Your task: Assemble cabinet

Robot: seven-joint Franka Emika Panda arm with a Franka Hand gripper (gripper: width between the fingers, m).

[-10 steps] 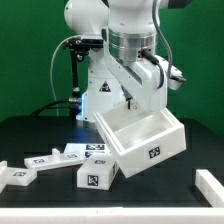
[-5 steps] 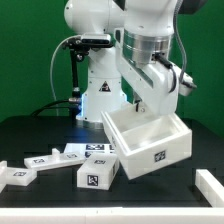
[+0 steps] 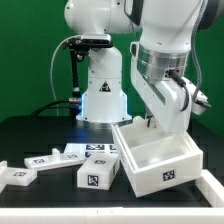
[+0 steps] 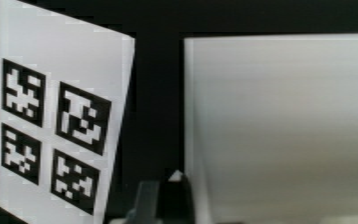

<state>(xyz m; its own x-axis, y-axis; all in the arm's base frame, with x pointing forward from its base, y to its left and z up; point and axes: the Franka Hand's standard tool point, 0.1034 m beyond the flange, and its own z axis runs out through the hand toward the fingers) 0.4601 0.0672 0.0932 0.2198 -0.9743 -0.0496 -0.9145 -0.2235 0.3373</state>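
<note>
Exterior view: the gripper (image 3: 149,122) is closed on the far wall of the cabinet (image 3: 150,172), a smooth, thick-walled white open box, tilted at the right of the black table (image 3: 40,130). A tagged white block (image 3: 99,173) lies to its left. Wrist view: a dark fingertip (image 4: 155,200) meets the cabinet's plain panel (image 4: 274,120) beside the flat marker board (image 4: 60,120), which bears four square tags.

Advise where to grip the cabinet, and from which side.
Grip the cabinet by one upright wall near its top rim, coming from above. Its open side faces up, so the rims are exposed. The body looks too wide for the jaws, while a wall should fit between them. The gripper is at the far wall, a reasonable spot.
</note>
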